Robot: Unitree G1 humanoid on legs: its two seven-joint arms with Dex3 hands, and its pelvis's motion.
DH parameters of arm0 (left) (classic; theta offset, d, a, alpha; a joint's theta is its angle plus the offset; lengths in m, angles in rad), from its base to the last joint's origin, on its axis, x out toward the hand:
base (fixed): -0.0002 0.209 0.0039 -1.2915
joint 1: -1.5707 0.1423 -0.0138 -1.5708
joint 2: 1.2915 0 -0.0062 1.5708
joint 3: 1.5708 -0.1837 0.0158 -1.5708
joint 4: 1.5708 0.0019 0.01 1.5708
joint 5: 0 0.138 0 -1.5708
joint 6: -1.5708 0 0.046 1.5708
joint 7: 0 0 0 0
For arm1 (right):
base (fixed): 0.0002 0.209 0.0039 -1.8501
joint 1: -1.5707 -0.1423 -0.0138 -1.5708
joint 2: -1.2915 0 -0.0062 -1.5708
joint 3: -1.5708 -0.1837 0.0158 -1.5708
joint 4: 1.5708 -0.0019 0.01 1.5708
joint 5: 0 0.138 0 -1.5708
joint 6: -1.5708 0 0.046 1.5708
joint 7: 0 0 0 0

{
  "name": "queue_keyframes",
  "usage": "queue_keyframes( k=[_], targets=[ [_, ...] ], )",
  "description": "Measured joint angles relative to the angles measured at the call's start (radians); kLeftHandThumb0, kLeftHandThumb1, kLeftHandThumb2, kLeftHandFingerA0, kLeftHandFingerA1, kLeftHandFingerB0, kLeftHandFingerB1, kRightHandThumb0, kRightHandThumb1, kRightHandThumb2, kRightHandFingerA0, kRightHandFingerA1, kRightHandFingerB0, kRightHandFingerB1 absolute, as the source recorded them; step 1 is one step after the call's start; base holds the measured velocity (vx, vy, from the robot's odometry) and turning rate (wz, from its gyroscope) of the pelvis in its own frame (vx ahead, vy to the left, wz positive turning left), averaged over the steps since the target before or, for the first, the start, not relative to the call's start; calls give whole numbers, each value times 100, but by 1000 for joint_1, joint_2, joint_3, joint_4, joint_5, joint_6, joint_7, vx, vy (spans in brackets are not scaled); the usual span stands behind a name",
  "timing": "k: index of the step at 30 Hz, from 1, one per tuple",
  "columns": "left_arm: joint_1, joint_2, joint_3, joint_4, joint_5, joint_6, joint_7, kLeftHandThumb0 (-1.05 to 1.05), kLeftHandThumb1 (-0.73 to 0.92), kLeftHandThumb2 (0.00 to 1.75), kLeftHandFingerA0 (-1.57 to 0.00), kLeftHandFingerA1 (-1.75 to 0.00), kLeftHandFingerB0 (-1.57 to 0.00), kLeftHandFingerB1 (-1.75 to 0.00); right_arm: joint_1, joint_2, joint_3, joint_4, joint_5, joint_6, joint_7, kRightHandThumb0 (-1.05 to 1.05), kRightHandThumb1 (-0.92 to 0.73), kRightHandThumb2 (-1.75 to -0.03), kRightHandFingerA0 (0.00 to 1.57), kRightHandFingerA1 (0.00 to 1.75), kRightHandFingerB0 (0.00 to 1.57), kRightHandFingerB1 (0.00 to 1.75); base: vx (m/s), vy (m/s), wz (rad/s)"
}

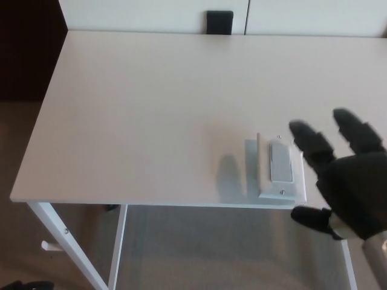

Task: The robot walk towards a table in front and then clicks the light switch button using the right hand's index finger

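A white light switch plate [280,168] with a grey rocker button [280,163] lies flat near the front edge of the white table [151,109]. My right hand [347,181] hovers just right of the switch, raised above the table, black fingers spread and blurred. Its index finger [311,144] points forward beside the plate's upper right corner, not touching the button. The thumb [310,219] hangs past the table's front edge. The hand is open and holds nothing. My left hand's black fingertips show at the bottom left edge.
A black block [219,22] sits at the table's far edge against the white wall. White table legs [66,241] stand at the lower left over brown floor. A dark area lies at the far left.
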Motion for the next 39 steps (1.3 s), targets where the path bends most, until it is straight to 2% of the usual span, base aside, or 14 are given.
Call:
queue_keyframes(
  k=[2,11,12,14,15,16,18,19,22,31,32,35,36,39],
  targets=[
    [-1,1,-2,0,1,0,0,-24,59,57,-68,-48,-49,-42,41,-1,-34,-80,23,-10,6,-94,-66,-99,0,14,8,3,0,0,0],
    [-2,5,-6,7,4,0,0,-27,60,57,-64,-47,-46,-41,410,-1,-100,-321,79,-72,-15,-95,-67,-98,0,15,16,0,0,0,0],
    [-2,5,-6,7,4,0,0,-25,59,57,-66,-49,-45,-41,455,-1,-103,-331,84,-83,-26,-81,-58,-97,0,29,2,20,0,0,0],
    [-3,5,-6,9,3,0,-1,-25,59,57,-66,-49,-45,-41,540,-1,-109,-333,93,-107,-55,-81,-58,-97,0,29,2,20,0,0,0],
    [-4,5,-6,11,3,0,-1,-34,49,70,-59,-55,-41,-48,583,-1,-111,-329,98,-119,-70,-91,-63,-96,0,22,3,21,0,0,0],
    [-4,5,-6,12,3,0,-1,-26,59,57,-63,-47,-44,-40,615,-1,-112,-323,101,-131,-85,-83,-57,-95,0,25,7,34,0,0,0],
    [-4,5,-7,13,3,0,-1,-33,51,68,-58,-53,-41,-47,676,-1,-113,-294,109,-153,-119,-89,-60,-93,0,21,11,34,0,0,0],
    [-4,5,-7,13,3,0,-1,-25,59,57,-63,-47,-44,-41,680,-1,-114,-291,109,-155,-121,-91,-60,-94,0,18,11,33,0,0,0],
    [-2,5,-8,14,3,0,-1,-24,59,57,-64,-47,-45,-41,754,-1,-122,-210,124,-193,-178,-91,-59,-92,0,18,12,33,0,0,0],
    [-2,4,-15,14,3,0,-2,-34,49,70,-60,-55,-43,-49,678,7,-136,187,197,-259,-240,-94,-58,-91,4,22,11,33,0,0,0],
    [-3,4,-15,14,3,0,-2,-35,49,70,-59,-55,-42,-49,659,9,-139,228,206,-265,-240,-90,-58,-62,0,34,9,30,0,0,0],
    [-7,4,-15,13,3,0,-1,-36,48,71,-60,-56,-42,-50,588,15,-152,364,249,-288,-240,-89,-59,-59,0,34,7,31,0,0,0],
    [-10,4,-15,13,3,0,-1,-35,48,71,-60,-56,-43,-50,567,18,-158,403,265,-295,-239,-88,-54,-89,0,19,5,22,0,0,0],
    [-18,4,-17,12,3,0,0,-35,48,70,-59,-56,-43,-49,518,24,-174,498,313,-315,-237,-87,-52,-90,0,20,5,24,0,0,0]
  ],
)
